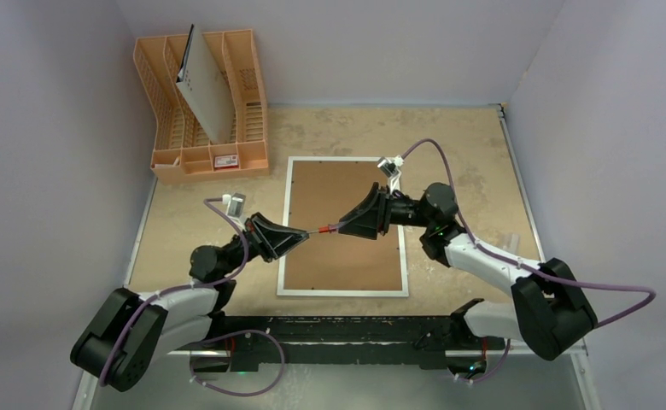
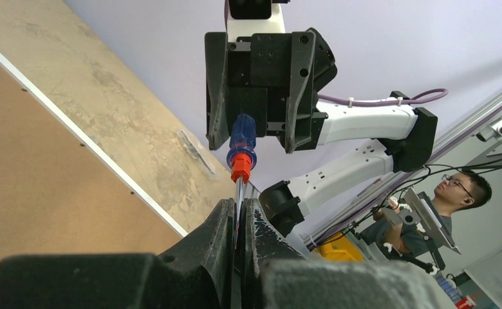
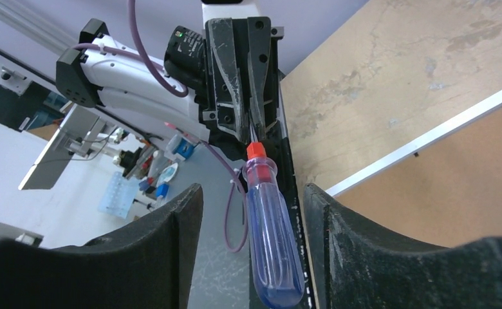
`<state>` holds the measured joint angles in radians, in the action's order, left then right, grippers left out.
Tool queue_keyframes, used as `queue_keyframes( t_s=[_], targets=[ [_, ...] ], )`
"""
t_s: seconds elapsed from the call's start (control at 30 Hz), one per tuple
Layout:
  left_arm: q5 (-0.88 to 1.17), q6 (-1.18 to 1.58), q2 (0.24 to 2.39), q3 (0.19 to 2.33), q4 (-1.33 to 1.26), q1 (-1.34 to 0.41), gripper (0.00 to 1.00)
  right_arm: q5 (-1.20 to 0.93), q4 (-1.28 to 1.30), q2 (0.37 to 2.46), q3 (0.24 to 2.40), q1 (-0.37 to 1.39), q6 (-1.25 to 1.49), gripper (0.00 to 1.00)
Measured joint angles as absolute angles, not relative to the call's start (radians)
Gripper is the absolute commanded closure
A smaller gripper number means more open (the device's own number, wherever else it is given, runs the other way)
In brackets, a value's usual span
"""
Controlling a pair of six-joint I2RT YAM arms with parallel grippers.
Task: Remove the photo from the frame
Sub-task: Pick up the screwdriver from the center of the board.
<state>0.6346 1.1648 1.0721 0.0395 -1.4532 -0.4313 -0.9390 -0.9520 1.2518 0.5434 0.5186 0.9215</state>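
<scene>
The frame (image 1: 344, 265) lies back up on the table, brown fibreboard inside a narrow white border; it also shows in the wrist views as frame (image 2: 42, 167) and frame (image 3: 454, 174). The photo is hidden. Above the frame, my left gripper (image 1: 302, 237) is shut on the metal shaft of a screwdriver (image 1: 325, 230), pinched between the jaws of the left gripper (image 2: 241, 207). My right gripper (image 3: 251, 191) stands open around the screwdriver's blue handle (image 3: 271, 232), with a gap on each side. Both grippers face each other tip to tip.
An orange plastic rack (image 1: 244, 94) stands at the back left, with a grey-white board (image 1: 203, 90) leaning in it. Bare tan tabletop (image 1: 458, 154) surrounds the frame. Both arms' bases sit at the near edge.
</scene>
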Motion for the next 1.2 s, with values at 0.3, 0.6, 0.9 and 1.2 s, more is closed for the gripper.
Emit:
queue_keyframes(
  t_s=[0.3, 0.6, 0.9, 1.2],
  targets=[
    [0.62, 1.168, 1.083, 0.051, -1.454, -0.434, 1.0, -0.936, -0.958, 1.278, 0.544, 0.539, 0.925, 0.55],
    [0.62, 1.167, 1.083, 0.051, -1.456, -0.441, 1.0, -0.933, -0.981, 1.303, 0.555, 0.564, 0.925, 0.61],
    [0.616, 1.168, 1.083, 0.051, -1.458, -0.446, 1.0, -0.93, -0.999, 1.321, 0.557, 0.57, 0.931, 0.7],
    [0.616, 1.167, 1.082, 0.051, -1.46, -0.447, 1.0, -0.925, -1.007, 1.321, 0.557, 0.572, 0.934, 0.53]
  ],
)
